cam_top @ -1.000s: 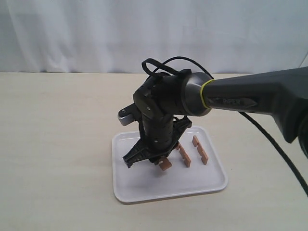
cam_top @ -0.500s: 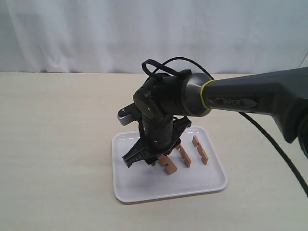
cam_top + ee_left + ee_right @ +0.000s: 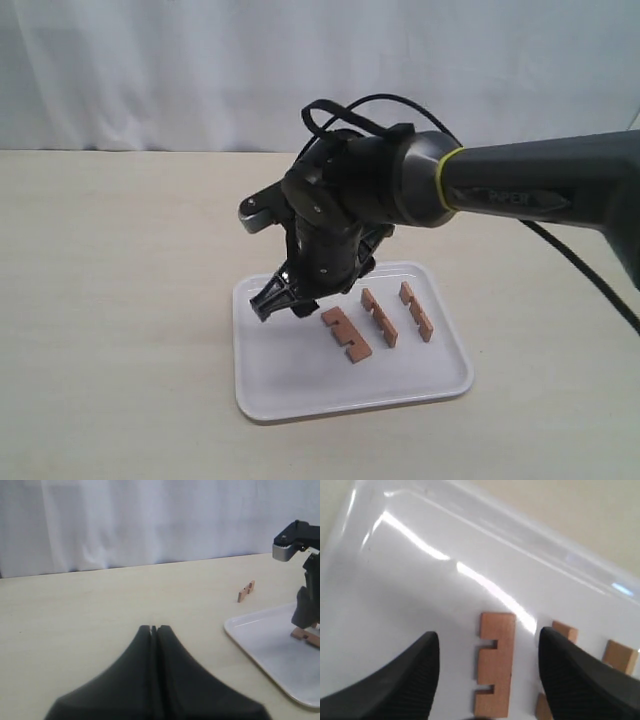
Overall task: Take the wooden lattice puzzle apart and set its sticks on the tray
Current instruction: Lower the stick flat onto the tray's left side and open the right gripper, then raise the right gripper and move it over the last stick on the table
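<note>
1. On the table top (image 3: 120, 300), the tray (image 3: 262, 400) lies flat. It is white and rectangular, with rounded corners and a low raised rim.
2. Three sticks lie on the tray floor, all in the half to the right in the exterior view. They lie roughly parallel, side by side and apart from one another. Counted from the tray's middle outward, they are stick 1 (image 3: 346, 335), stick 2 (image 3: 378, 317) and stick 3 (image 3: 416, 311).
3. Stick 1 lies flat on its broad face. Two square notches show along one long edge.
4. Stick 4 (image 3: 245, 591) is off the tray. It stands on edge on the bare table top, notches upward, near the tray's far side. Only the left wrist view shows it.
5. The right gripper (image 3: 489, 632) is raised above the tray floor, over the part beside stick 1. Its jaws are spread wide and hold nothing. In the right wrist view, stick 1 appears between the two fingers and touches neither.
6. The left gripper (image 3: 153, 629) is high over the bare table top, well apart from the tray. Its fingers are pressed together with nothing between them.
</note>
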You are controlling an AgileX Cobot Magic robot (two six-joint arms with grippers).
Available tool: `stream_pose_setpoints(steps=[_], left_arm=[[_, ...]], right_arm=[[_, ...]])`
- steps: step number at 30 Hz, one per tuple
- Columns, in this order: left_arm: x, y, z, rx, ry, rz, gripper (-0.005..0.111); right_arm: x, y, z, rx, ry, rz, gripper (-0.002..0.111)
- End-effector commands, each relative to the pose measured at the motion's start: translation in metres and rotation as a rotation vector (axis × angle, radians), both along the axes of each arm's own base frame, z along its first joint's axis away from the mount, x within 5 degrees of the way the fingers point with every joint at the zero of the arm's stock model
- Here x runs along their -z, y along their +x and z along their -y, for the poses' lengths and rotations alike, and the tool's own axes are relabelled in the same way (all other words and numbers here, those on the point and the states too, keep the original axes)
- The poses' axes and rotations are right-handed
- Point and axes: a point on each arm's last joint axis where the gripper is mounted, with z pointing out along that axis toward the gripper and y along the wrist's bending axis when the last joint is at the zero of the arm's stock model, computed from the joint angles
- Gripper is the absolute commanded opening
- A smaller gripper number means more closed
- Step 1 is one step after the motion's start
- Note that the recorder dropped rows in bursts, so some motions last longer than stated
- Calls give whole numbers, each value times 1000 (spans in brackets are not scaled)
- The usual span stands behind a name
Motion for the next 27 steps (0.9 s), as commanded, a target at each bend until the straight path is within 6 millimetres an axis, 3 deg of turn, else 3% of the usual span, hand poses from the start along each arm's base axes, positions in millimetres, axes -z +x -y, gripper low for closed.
stream_pose_setpoints(steps=[1,5,8,11,13,17,20,24,27], left_arm=[[0,0,0,2,-5,8,0],[0,0,0,2,-5,8,0],[0,0,0,2,-5,8,0],[0,0,0,2,-5,8,0],[0,0,0,2,-5,8,0],[0,0,0,2,-5,8,0],[0,0,0,2,-5,8,0],[0,0,0,2,-5,8,0],[0,0,0,2,-5,8,0]], right_arm=[[-25,6,0,-38,48,121,56],[-34,14,-5,-41,120,242,56],[-39,26,0,145,236,332,56],[-44,44,15,283,387,378,54],[-46,56,31,350,439,399,46],[-37,78,60,452,355,331,42],[-24,96,55,458,321,204,42],[-10,122,36,467,326,194,42],[1,131,33,496,292,166,42]])
